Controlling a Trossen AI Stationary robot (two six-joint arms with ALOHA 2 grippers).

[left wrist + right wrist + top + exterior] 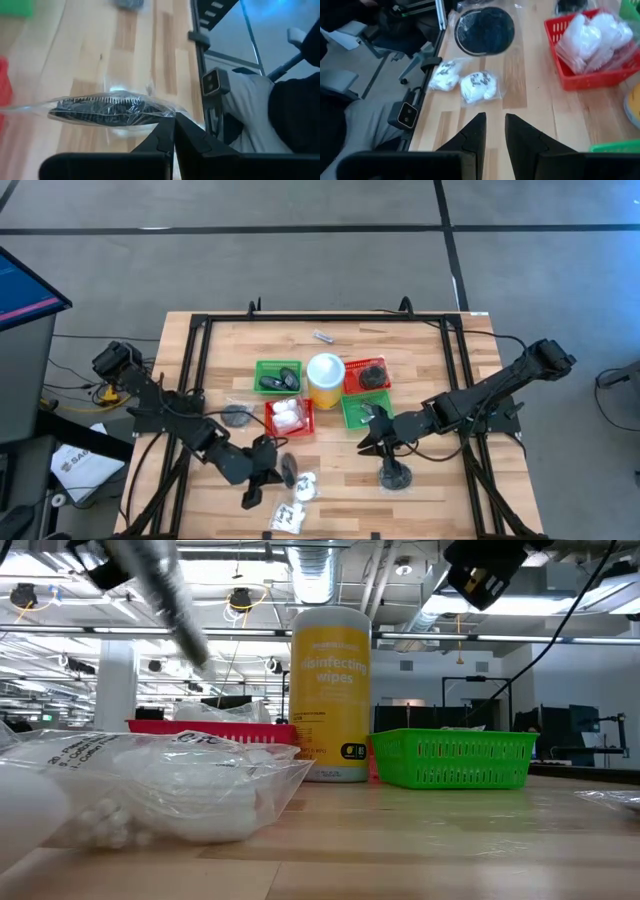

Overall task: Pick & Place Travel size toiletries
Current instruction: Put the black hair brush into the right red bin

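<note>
Industrial lab — exposed ceiling ducts, strip lights, monitors

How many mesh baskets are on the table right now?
4: green basket left of the yellow wipes canister, red basket right of it, another red and another green nearer the arms.

Light falls evenly from the ceiling fixtures, seen as bright strips and round lamps in the level view across the table, where they flare white against the rafters. The wooden tabletop is brightly and flatly lit from overhead, with only short, soft shadows under the arms. Close to the low camera, the clear bag of white pieces is soft and out of focus, its plastic catching pale glare. Just ahead of the left gripper, the clear bag of dark pieces glints, and the wood beyond it blurs. The view past the right gripper is slightly hazy.
</note>
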